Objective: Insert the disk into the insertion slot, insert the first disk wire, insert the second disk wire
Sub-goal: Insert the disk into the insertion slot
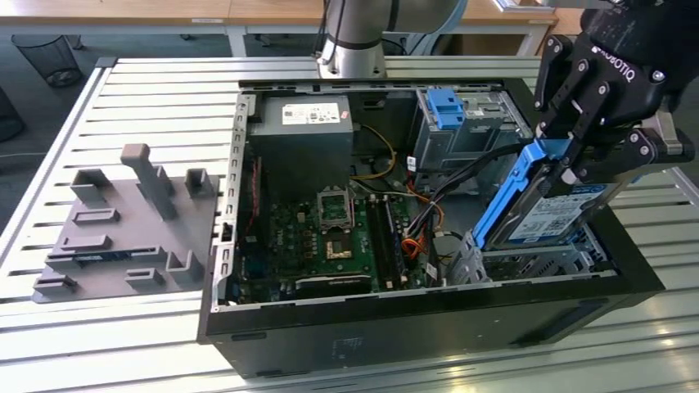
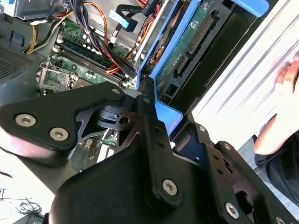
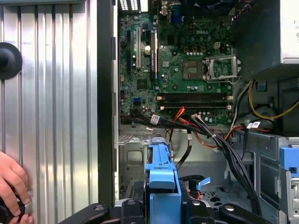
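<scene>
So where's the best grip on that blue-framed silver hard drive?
Probably its upper end, from above, as the tool does now: the blue-framed silver hard drive stands tilted, lower end at the low silver sheet-metal cage, leaving the top free.

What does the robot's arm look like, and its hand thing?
The arm is a round silver-grey tube with a dark band. Its end effector is chunky and matte black, with white lettering on the side. The fingers are flat black links joined like knuckles, dotted with shiny silver screws.
</scene>
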Robot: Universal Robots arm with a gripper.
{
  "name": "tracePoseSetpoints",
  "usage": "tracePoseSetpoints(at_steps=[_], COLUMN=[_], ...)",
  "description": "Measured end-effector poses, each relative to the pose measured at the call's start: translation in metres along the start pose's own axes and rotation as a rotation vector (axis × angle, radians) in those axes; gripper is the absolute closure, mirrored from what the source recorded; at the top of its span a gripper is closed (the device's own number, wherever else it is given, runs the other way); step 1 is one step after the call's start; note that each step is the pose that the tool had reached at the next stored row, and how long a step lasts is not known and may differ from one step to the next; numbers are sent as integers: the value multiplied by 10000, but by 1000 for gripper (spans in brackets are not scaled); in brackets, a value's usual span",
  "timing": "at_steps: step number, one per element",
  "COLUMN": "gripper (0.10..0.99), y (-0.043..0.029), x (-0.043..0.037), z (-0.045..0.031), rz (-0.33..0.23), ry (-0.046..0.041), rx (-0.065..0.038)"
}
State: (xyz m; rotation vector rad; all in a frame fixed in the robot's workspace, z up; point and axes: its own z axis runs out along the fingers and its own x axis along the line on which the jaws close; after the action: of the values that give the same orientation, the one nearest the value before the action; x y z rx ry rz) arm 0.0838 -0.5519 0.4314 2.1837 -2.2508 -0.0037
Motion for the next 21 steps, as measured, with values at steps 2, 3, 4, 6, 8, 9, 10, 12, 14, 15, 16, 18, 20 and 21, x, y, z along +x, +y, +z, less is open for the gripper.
tracePoseSetpoints(at_steps=[2, 3, 4, 6, 8, 9, 10, 12, 14, 15, 16, 18, 20, 21], gripper=[722, 722, 722, 722, 722, 722, 722, 722, 722, 722, 722, 722, 722, 722], y=[0, 0, 0, 0, 0, 0, -1, -1, -1, -1, -1, -1, -1, -1], x=[0, 0, 0, 0, 0, 0, 0, 0, 0, 0, 0, -1, 0, 0], z=[18, 26, 35, 52, 70, 78, 87, 104, 122, 130, 137, 153, 168, 176], rz=[0, 0, 0, 0, 0, 0, 0, -1, -1, -1, -1, -1, -1, -1], ry=[-1, 0, 0, 1, 0, 0, -2, -3, -7, -9, -10, -17, -25, -30], rx=[-14, -23, -33, -50, -63, -68, -73, -82, -91, -94, -98, -104, -108, -111])
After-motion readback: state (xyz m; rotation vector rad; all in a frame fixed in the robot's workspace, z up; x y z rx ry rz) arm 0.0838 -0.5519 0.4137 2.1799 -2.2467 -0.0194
